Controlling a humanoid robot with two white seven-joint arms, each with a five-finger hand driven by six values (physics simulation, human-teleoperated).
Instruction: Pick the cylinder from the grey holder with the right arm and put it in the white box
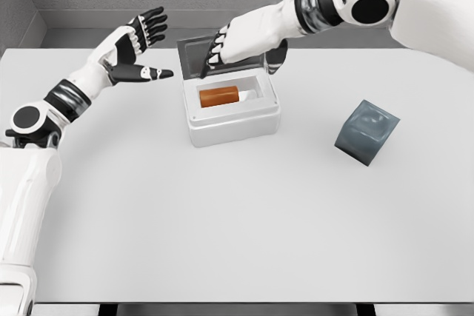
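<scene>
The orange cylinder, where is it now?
In the head view, the orange cylinder lies inside the white box at the table's middle, below the right hand.

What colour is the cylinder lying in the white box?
Orange-brown; the cylinder shows best in the head view.

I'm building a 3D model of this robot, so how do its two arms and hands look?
Both arms have smooth, glossy white shells with black ribbed bands at the joints. Round black discs ringed in white mark the bigger joints. The left hand and right hand each have white backs and black, segmented fingers with small white patches. No loose cables or printed markings are visible.
</scene>
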